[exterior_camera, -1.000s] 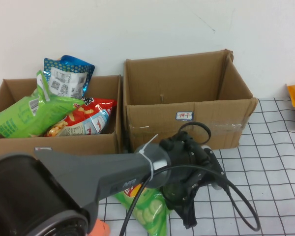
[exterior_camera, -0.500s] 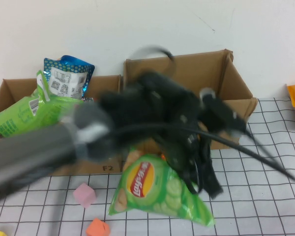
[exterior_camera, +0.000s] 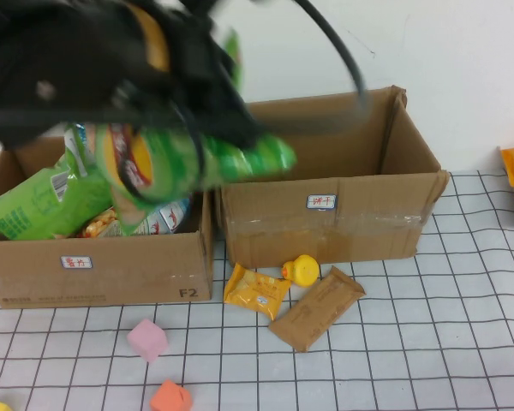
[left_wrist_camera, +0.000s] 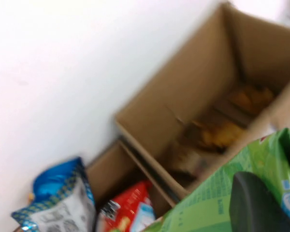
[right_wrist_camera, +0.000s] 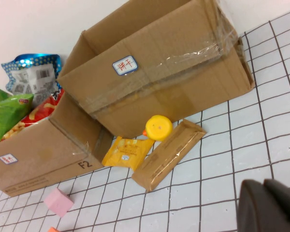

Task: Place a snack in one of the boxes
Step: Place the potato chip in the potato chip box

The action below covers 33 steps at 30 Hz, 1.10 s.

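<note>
From the high view, the left hand (exterior_camera: 167,94), which a second ago was low over the worktop (exterior_camera: 428,342) and half a second ago was lifting, is now up above the gap between the two cartons, clamped on the green chip bag (exterior_camera: 184,163). The bag has left the worktop and hangs tilted over the near corner of the left box (exterior_camera: 103,270), with one end reaching across toward the right box (exterior_camera: 325,214). Where it lay, a small yellow snack packet (exterior_camera: 257,289), a yellow duck toy (exterior_camera: 303,270) and a brown wrapped bar (exterior_camera: 317,306) are now uncovered. The left box already holds a green bag (exterior_camera: 38,201) and a red bag (exterior_camera: 150,214). In the left wrist view, the chip bag (left_wrist_camera: 222,193) fills the lower corner beside a dark finger (left_wrist_camera: 253,203), and both open boxes lie beneath it, so the pick seems done and only the drop remains. In the right wrist view, the right hand (right_wrist_camera: 270,205) hangs low over the worktop's grid, well apart from the boxes; its fingers are together, with nothing between them.
</note>
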{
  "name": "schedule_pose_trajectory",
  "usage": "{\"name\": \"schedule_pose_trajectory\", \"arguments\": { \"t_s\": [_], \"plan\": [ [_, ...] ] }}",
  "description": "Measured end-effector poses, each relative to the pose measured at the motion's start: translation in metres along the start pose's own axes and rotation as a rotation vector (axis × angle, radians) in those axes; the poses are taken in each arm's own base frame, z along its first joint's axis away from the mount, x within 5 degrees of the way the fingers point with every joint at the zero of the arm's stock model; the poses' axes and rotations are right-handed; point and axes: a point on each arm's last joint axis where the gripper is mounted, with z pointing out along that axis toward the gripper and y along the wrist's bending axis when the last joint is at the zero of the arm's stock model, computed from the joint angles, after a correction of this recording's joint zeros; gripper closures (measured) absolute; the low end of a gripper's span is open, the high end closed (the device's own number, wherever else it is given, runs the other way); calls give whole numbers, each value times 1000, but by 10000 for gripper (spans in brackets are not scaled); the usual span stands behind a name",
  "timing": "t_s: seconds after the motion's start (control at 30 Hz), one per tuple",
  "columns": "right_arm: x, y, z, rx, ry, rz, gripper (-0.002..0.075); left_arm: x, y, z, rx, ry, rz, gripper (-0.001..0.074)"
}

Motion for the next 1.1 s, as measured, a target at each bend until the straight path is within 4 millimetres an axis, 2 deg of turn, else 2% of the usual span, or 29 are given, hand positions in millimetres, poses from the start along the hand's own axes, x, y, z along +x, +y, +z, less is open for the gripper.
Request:
{"name": "schedule_pose_trajectory", "arguments": {
  "t_s": [0.1, 0.23, 0.47, 0.57, 0.73, 0.87, 0.97, 1.1],
  "plan": [
    [0, 0, 0, 0, 0, 0, 727, 2, 26, 11, -28, -50, -103, 730],
    [0, 0, 0, -1, 2, 0, 727, 6, 51, 41, -12, -129, -190, 730],
    [1, 0, 0, -2, 7, 0, 727, 37, 89, 102, 13, -114, -346, 730],
    [1, 0, 0, -2, 9, 0, 727, 51, 97, 127, 55, -118, -403, 730],
    [1, 0, 0, -3, 11, 0, 727, 61, 101, 156, 123, -185, -448, 730],
    [1, 0, 0, -3, 11, 0, 727, 79, 113, 179, 121, -194, -512, 730],
    [1, 0, 0, -3, 13, 0, 727, 94, 127, 191, 116, -172, -537, 730],
    [1, 0, 0, -3, 13, -1, 727, 112, 144, 196, 112, -144, -561, 730]
  ]
}}
